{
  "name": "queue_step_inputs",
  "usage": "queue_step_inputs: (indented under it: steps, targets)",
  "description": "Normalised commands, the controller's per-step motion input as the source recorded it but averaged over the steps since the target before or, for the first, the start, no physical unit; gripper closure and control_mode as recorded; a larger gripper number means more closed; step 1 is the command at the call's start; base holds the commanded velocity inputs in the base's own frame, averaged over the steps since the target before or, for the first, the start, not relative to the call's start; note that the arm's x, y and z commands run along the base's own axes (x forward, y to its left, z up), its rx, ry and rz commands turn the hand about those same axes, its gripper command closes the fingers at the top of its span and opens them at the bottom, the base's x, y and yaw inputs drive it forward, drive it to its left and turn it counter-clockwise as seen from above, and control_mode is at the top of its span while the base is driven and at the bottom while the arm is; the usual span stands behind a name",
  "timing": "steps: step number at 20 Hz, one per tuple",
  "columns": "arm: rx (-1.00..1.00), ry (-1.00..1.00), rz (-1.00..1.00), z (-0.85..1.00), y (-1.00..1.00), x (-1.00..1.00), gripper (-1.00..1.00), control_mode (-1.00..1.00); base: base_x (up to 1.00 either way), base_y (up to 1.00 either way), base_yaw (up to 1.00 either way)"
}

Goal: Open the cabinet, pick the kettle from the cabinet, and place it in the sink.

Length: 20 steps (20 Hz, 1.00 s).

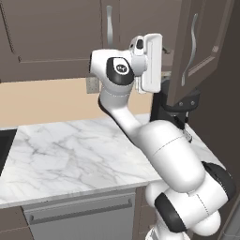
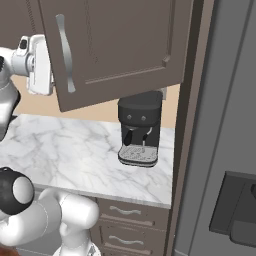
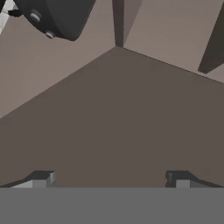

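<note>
The cabinet (image 2: 115, 45) is found with its right door (image 1: 199, 47) swung partly out over the counter (image 1: 70, 154), so the first step is judged still under way. The door hangs out above the coffee machine (image 2: 140, 127), which stands at the back of the counter under the cabinet; the machine is partly screened by the door in the left base view. The left door (image 1: 51, 37) is seen shut, its handle (image 1: 109, 26) untouched.

The arm is raised to cabinet height, with the hand turned toward the inner face of the open door. The gripper (image 3: 111, 179) is recorded with its tips set wide apart and nothing between them. This spread is judged to be a readiness for the kettle's body or handle.

In the hand view the brown inner face of the open door fills most of the picture. A dark rounded object (image 3: 57, 17) is noted at the upper left of that view; what it is cannot be told. The kettle cannot be made out in these views, so its place on the shelf cannot be stated. It is presumed to sit inside, off to one side of the hand's line.

A dark edge (image 1: 5, 150) at the counter's far left may be the sink, though this cannot be confirmed. The grasp and transfer are not yet done.
</note>
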Motion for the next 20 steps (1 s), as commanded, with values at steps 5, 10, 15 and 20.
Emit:
queue_step_inputs:
  steps: [5,10,15,20]
  targets:
    - [0.00,0.00,-0.05,0.00,-0.27,0.00,-1.00,-1.00,0.00,0.00,0.00]
    - [0.00,-0.04,-0.05,0.00,-0.44,-0.14,-1.00,-1.00,0.00,0.00,0.00]
    - [0.00,-0.07,-0.06,0.00,-0.60,-0.43,-1.00,-1.00,0.00,0.00,0.00]
    - [0.00,-0.07,-0.07,0.00,-0.64,-0.51,-1.00,-1.00,0.00,0.00,0.00]
